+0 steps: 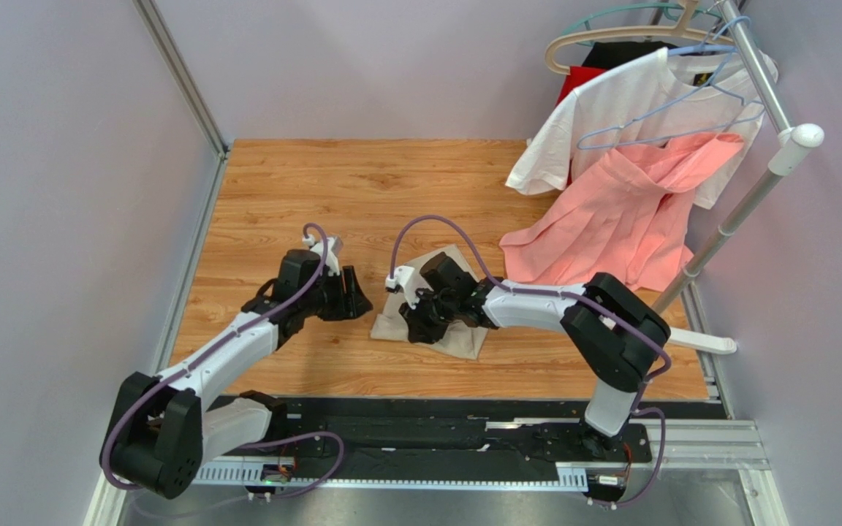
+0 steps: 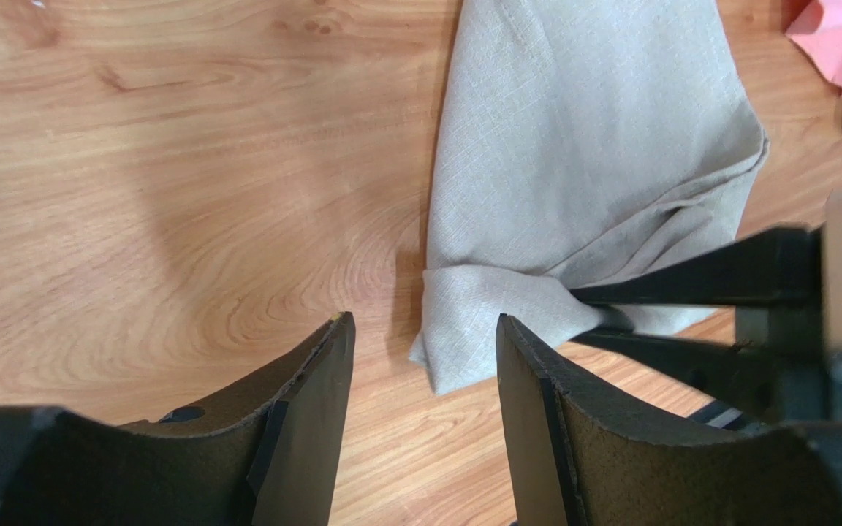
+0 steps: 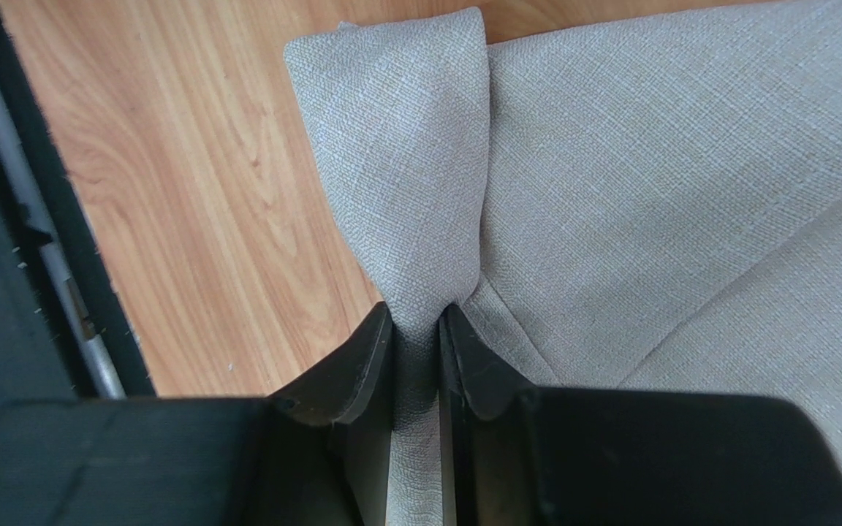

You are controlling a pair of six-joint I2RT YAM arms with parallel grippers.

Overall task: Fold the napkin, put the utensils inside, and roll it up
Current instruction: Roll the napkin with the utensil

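Right wrist view: the right fingers [image 3: 360, 373] are clenched on a raised pleat of the napkin [image 3: 656, 197], pinching the beige cloth into a narrow ridge between the two tips. From the top external view, the napkin lies folded on the wooden desk [image 1: 283, 186], partly hidden under the right arm's wrist. The left fingers [image 2: 316, 406] are released and spread apart, holding nothing. A folded corner of the napkin shows in the gap between their tips, and the right fingers reach that fold from the napkin's other side. Beyond the napkin's far right corner, a salmon-pink garment [image 1: 623, 214] and a white T-shirt [image 1: 612, 104] hang from a rack [image 1: 771, 164].
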